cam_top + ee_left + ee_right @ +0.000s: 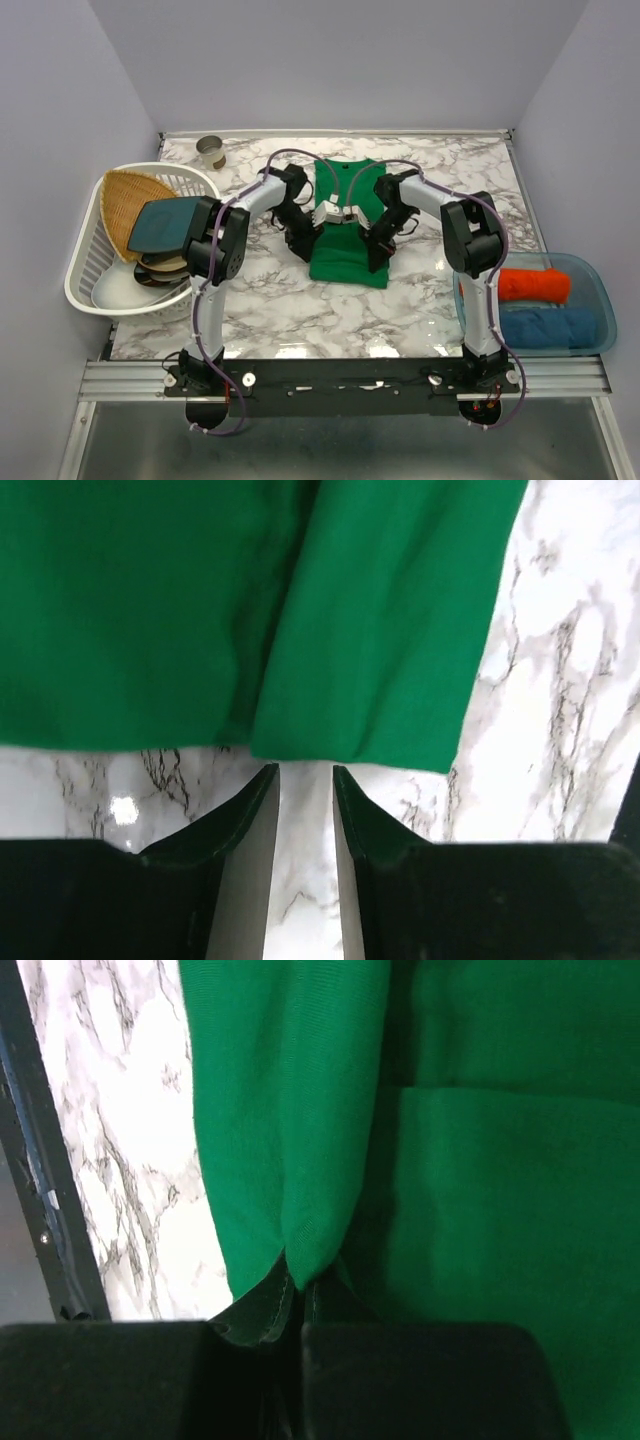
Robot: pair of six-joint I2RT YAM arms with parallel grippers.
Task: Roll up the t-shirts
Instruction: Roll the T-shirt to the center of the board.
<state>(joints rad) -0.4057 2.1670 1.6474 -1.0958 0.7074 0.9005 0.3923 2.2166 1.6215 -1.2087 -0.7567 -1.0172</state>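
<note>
Mid-fold on bright green soft cloth t-shirt [345,255] at frame centre on marbled tabletop [270,300], left gripper [305,770] narrowly parted, empty, just off its edge, right gripper [300,1295] pinched on a fold; next, probably regrip 1 end to roll.

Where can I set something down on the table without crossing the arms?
Bare marble table: the near strip between the green t-shirt and the near edge, and the far right corner. Crowded: the centre, where left gripper and right gripper work the shirt; the white basket fills the left edge, the clear bin the right.
</note>
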